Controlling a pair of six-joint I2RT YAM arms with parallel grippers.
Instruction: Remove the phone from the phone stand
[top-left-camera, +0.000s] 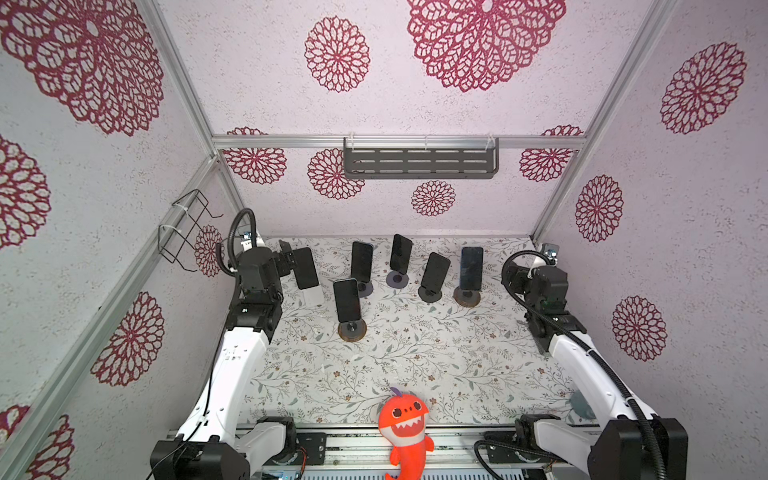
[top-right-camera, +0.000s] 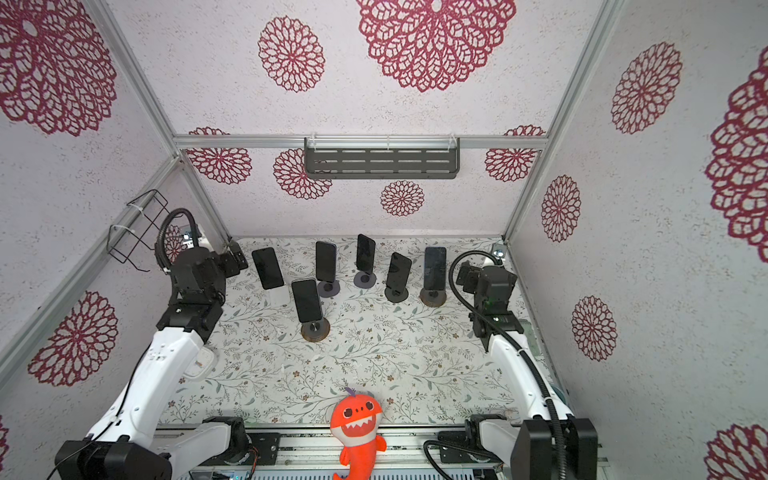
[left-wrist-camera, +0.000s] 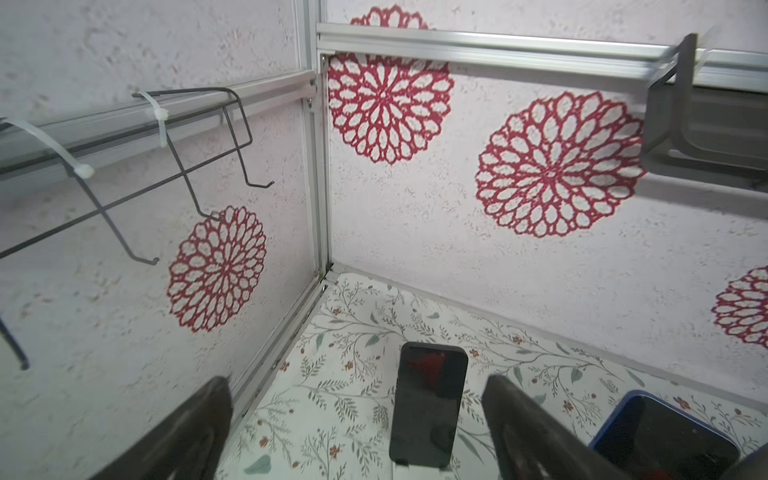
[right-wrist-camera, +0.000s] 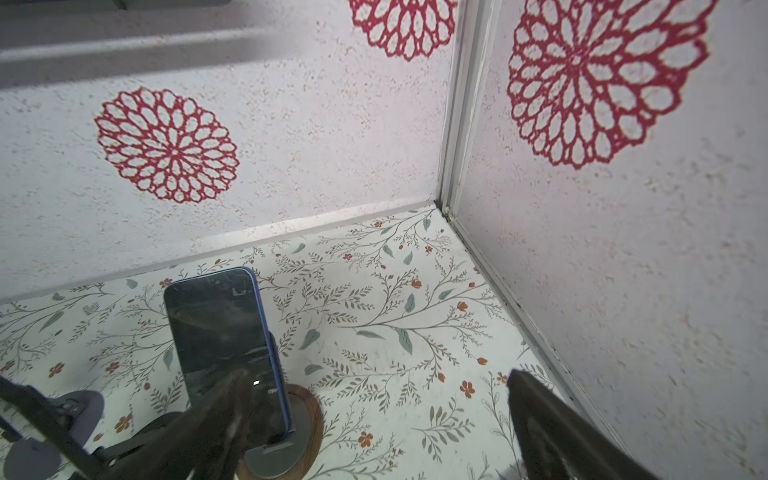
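Orange plush shark (top-left-camera: 405, 419) sits at the near edge of the table (top-left-camera: 415, 365), whose cover is printed with leafy twigs. Past it, left of the middle, the nearest phone (top-left-camera: 347, 300) stands upright on a wood-rimmed round stand (top-left-camera: 352, 329).

Behind that comes a loose row of five more, all upright with dark screens. The leftmost phone (top-left-camera: 306, 268) rests on a white stand (top-left-camera: 313, 296). The three middle phones (top-left-camera: 401, 254) sit on dark round bases (top-left-camera: 397, 279). The blue-edged phone (top-left-camera: 471, 269) at the right end stands on a wooden round base (top-left-camera: 466, 297). Every phone is on its holder.

The left gripper (left-wrist-camera: 355, 386) is just beside the top of the leftmost phone. Its jaws are spread wide and hold nothing. In the left wrist view that phone shows between the two dark fingers (left-wrist-camera: 187, 436), ahead of them and untouched.

The right gripper (right-wrist-camera: 378, 374) is near the blue-edged phone, equally wide open and empty. One finger (right-wrist-camera: 224, 415) overlaps the phone's lower part in the right wrist view, but both top views show a gap between them.

Farthest back, a grey slotted shelf (top-left-camera: 419, 160) hangs on the rear wall. A black wire rack (top-left-camera: 187, 228) is tied to the left wall's rail. Both walls are pale with red flower prints.
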